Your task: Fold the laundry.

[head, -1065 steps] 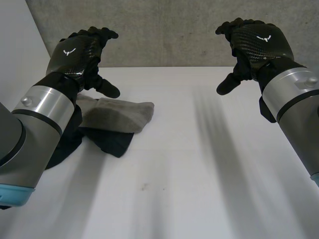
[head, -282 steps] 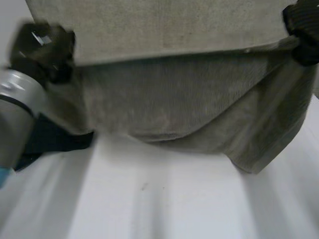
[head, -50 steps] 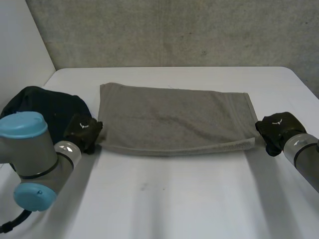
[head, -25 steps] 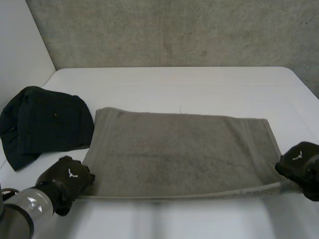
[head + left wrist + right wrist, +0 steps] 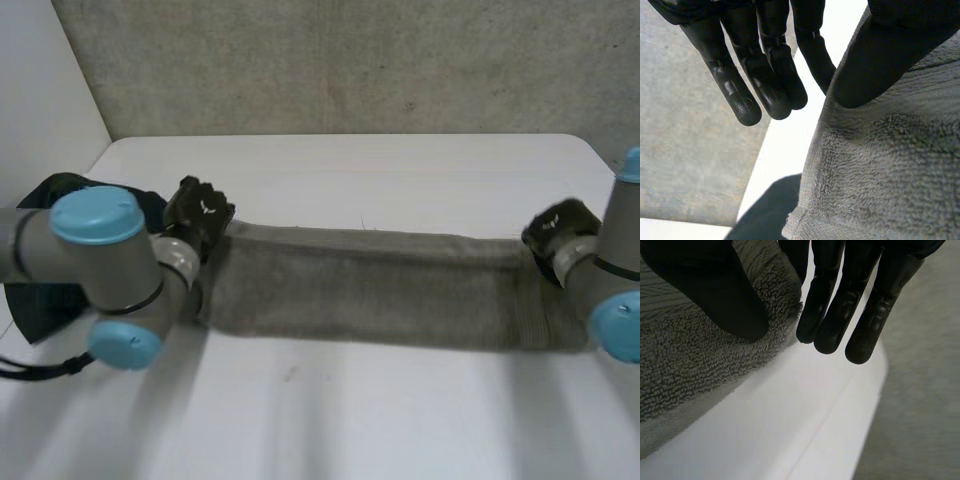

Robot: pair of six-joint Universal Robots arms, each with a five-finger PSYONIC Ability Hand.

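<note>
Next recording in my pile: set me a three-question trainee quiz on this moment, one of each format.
1. True or false: the grey terry towel lies as a long band across the white table.
2. Multiple choice: the dark crumpled garment lies nearest A) the left hand, B) the right hand, C) the table's middle.
3. Fill in: in its wrist view, the right hand's fingers are ___ (straight or curled).
Key: 1 true; 2 A; 3 straight.
</note>
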